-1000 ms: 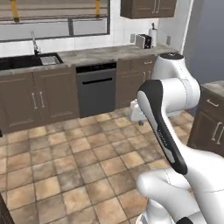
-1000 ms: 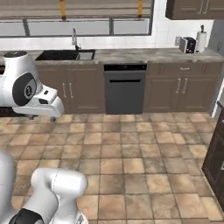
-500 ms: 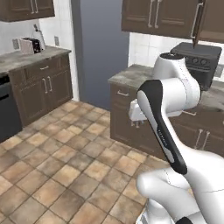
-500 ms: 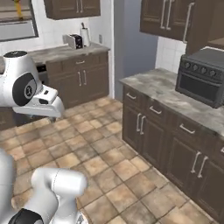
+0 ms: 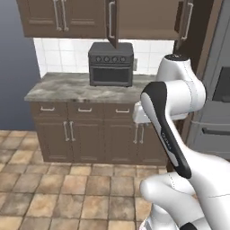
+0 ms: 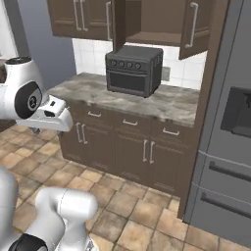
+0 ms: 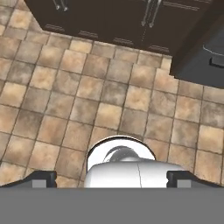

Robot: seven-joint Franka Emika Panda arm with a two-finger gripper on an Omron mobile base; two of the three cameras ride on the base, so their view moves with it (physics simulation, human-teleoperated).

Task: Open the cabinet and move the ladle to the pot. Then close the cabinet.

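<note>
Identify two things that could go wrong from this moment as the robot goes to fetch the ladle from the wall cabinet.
1. The dark brown wooden wall cabinet already has both doors swung out; the white arm reaching up may strike a door edge.
2. The black countertop oven sits directly beneath the cabinet opening, so a low approach could hit it. The open pincer points at the tiled floor, and no ladle is visible on the shelf, so it might reach blind.

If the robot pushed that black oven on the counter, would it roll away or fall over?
Probably neither. The black oven is a wide, low box sitting flat on the counter, so it would likely slide, not roll or tip. It looks bulky, so it is probably heavy to shove.
</note>
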